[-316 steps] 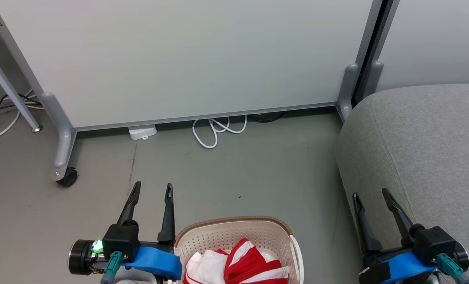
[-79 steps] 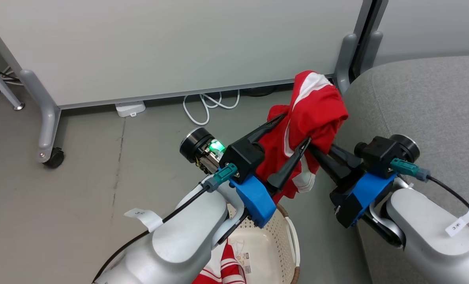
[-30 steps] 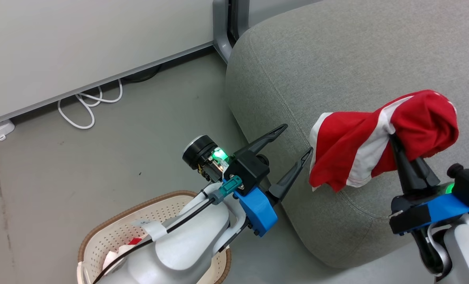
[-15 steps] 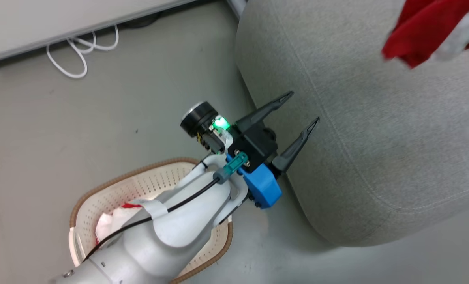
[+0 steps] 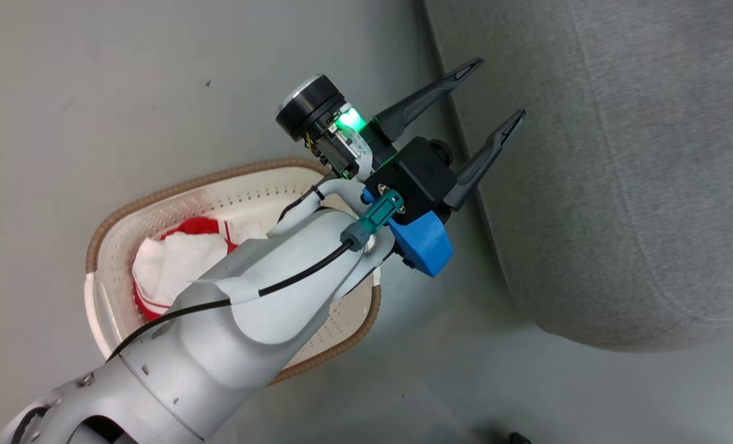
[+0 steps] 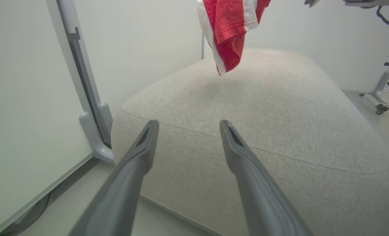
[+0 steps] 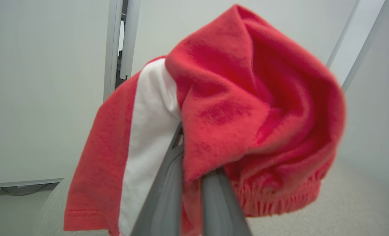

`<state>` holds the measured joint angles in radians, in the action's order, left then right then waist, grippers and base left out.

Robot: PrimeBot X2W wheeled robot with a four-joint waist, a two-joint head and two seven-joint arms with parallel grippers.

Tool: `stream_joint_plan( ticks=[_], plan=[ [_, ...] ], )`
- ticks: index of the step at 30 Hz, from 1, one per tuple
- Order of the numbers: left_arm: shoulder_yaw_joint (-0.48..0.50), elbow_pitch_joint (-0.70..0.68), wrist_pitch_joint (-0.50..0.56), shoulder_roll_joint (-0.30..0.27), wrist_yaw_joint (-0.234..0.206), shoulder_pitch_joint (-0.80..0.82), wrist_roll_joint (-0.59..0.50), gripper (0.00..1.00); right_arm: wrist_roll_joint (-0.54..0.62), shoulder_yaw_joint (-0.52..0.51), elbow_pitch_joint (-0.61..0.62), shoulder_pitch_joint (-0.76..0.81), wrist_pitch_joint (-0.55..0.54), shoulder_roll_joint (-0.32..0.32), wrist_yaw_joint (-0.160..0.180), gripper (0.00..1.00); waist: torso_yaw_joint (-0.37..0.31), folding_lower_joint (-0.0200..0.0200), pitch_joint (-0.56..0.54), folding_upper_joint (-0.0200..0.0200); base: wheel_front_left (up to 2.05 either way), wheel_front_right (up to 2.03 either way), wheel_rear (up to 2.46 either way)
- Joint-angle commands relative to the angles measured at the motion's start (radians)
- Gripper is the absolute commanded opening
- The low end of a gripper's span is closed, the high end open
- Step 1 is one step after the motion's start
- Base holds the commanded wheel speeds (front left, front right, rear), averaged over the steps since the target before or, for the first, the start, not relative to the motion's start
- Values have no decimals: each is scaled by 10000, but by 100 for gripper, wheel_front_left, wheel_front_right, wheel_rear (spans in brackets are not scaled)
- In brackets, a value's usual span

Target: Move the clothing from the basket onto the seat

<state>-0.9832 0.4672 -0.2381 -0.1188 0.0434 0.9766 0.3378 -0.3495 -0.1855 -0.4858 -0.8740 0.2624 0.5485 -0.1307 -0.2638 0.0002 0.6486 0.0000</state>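
Note:
In the head view my left gripper is open and holds nothing, its fingertips over the near edge of the light-grey seat. Under its forearm stands the cream basket with a brown rim, and red and white clothing lies bunched inside. The left wrist view looks between the open left gripper at the seat, where a red garment hangs from above, clear of the cushion. My right gripper is shut on that garment, which drapes over its tips.
A white partition panel with a grey foot stands just left of the seat. A wheeled stand is on the floor beyond the seat's far right. Grey floor surrounds the basket.
The head camera has swung down and right, and the right gripper and its red garment left that view. The left gripper stays open beside the seat's edge.

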Motion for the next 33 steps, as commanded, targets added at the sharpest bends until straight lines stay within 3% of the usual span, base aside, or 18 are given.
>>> stream_joint_plan(
  ticks=[1, 9, 15, 16, 17, 18, 25, 33],
  plan=[
    [23, -44, 2, -57, -34, 187, -58, 100, -6, 94, -218, -230, 38, 87, -1, 0, 205, -2, 454, 0, 0, 0, 0],
    [-78, -83, -23, -88, -94, 391, -135, 100, -429, 1147, -2963, -857, 38, 189, -1, 0, 485, -2, 917, 0, 0, 0, 0],
    [-83, -95, -69, -128, -165, 397, -89, 100, -911, 1854, -4116, -1058, 35, 239, -1, 0, 608, -2, 979, 0, 0, 0, 0],
    [-87, -83, -75, -138, -168, 389, -76, 100, -967, 1965, -4266, -1082, 34, 221, -1, 32, 610, -2, 965, 0, 0, 0, 0],
    [-91, -62, -86, -145, -165, 375, -60, 100, -999, 2033, -4271, -1145, 37, 265, -1, 79, 610, -2, 943, 0, 0, 0, 0],
    [-92, -32, -101, -157, -166, 346, -49, 100, -1059, 2034, -4309, -1151, 37, 299, -1, 100, 608, -2, 898, 0, 0, 0, 0],
    [10, 61, -218, -58, -255, -106, 141, 100, -1084, 1442, -4028, 45, 35, 132, -1, 100, 577, -2, 73, 0, 0, 0, 0],
    [702, -212, -277, -202, -488, -1251, 462, 100, -158, 221, -2032, 2518, 38, -690, -1, 100, 458, -2, -1434, 0, 0, 0, 0]
  ],
)
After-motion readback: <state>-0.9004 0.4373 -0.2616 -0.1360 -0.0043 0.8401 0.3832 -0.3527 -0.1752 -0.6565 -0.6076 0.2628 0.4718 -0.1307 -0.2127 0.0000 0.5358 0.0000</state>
